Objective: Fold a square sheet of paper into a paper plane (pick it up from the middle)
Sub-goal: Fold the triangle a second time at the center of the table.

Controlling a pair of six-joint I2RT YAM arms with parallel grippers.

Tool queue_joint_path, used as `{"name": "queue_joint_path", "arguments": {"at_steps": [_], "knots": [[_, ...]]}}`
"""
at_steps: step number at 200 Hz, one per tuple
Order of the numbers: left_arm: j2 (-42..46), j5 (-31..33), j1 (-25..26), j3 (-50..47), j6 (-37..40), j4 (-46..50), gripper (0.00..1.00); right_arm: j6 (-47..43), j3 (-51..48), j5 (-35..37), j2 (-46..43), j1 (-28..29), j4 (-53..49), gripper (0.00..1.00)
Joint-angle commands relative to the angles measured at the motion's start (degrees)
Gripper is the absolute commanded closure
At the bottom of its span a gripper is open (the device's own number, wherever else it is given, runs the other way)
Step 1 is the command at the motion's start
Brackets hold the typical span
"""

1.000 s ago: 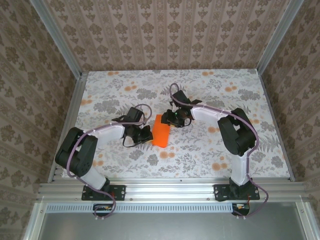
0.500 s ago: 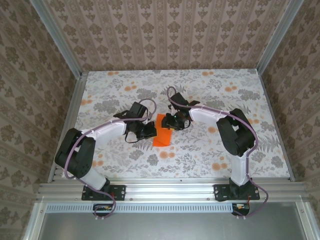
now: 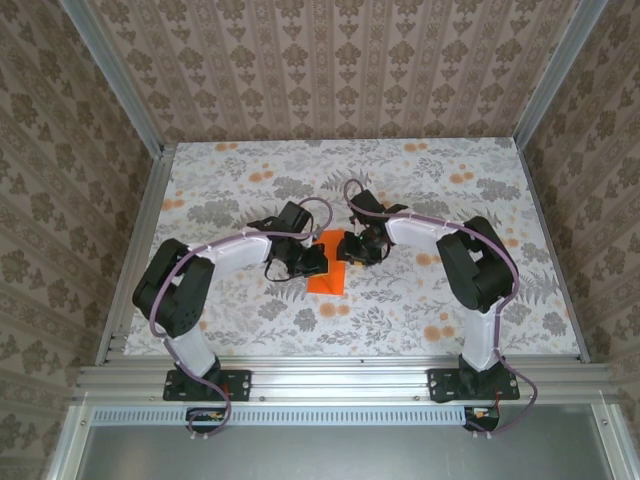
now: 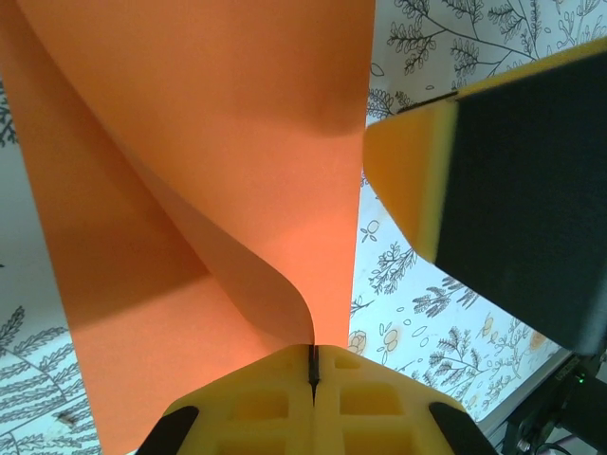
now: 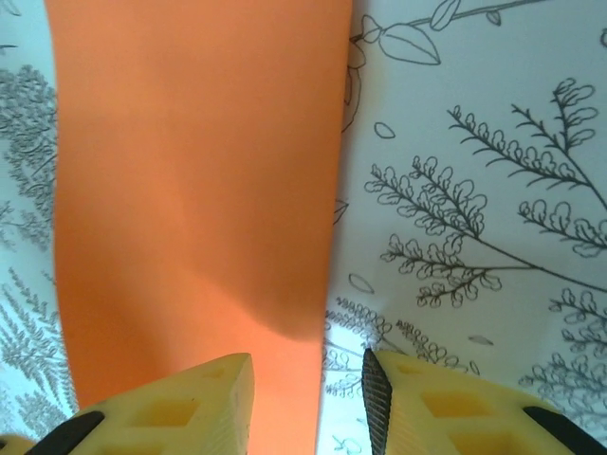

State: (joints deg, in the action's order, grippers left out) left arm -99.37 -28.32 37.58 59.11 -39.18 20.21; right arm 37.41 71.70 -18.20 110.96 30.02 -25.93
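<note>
Pinching the orange sheet (image 4: pixel 190 142), left fingers (image 4: pixel 266 408) meet; right fingers (image 5: pixel 180 398) straddle it.

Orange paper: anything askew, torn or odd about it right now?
No tear shows. The thin bright orange paper sheet is pinched at one edge in the shut left hand, and a layer curls up in a loose bend rather than lying flat. The right hand straddles an edge, open.

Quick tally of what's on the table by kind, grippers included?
Orange paper sheet: 1
Grippers: 2 (left gripper, right gripper)
Floral tablecloth: 1
Total: 4
</note>
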Motion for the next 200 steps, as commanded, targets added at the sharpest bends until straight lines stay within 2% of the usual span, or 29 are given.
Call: {"name": "queue_joint_path", "arguments": {"at_steps": [1,46,121,171,182,200], "knots": [[-0.9,0.0,0.3,2.5,1.5,0.2,1.00,-0.9,-1.4,0.9,-3.7,-0.4,0.0,0.63],[-2.4,1.9,0.2,5.0,3.1,1.5,1.00,-1.1,-2.0,0.7,-4.8,-1.3,1.1,0.65],[-4.0,3.2,-0.3,5.8,6.9,4.2,1.00,-1.2,1.0,-3.4,0.0,-2.2,2.1,0.83],[-2.5,1.7,-0.7,4.6,4.5,2.1,1.00,-1.1,4.2,-4.6,4.6,-2.6,1.8,0.85],[-2.1,0.6,-0.8,4.1,3.1,0.7,0.95,-0.9,4.0,-4.4,5.3,-2.7,1.7,0.85],[-1.5,-1.8,-1.1,2.9,0.1,-3.2,0.80,-0.3,3.4,-4.8,6.2,-2.9,2.0,0.85]]}}
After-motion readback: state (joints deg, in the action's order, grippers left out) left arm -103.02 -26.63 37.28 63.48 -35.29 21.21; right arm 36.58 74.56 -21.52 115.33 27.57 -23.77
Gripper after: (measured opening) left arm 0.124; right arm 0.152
